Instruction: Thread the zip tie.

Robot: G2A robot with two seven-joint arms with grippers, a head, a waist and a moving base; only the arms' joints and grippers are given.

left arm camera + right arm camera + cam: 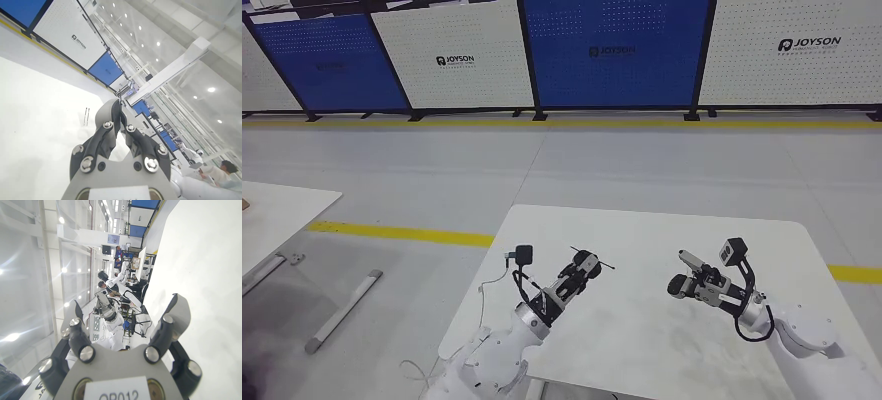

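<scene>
Left claw [119,107] is shut on a zip tie [119,94]. The pads pinch the strap flat, and a short black length stands out past the fingertips. The tie is held in the air above the table [642,340], near its middle, and touches nothing else. Right claw [126,307] is spread wide and empty. It hangs over the table well apart from the left claw and is turned toward it. Two spare ties [87,116] lie side by side on the table beyond the left claw. Whether the exposed end is head or tail cannot be told; it is too thin to read. Assessment: the tie looks very light, narrow and smooth, and probably springy rather than limp. It is likely to bow under a sideways push and may swivel or slide in a flat pinch. The free end should therefore be taken close to its tip, across the flat faces, leaving only a short stub to steer. A long unsupported length would probably flick aside at the head's slot. Threading is not yet begun.
</scene>
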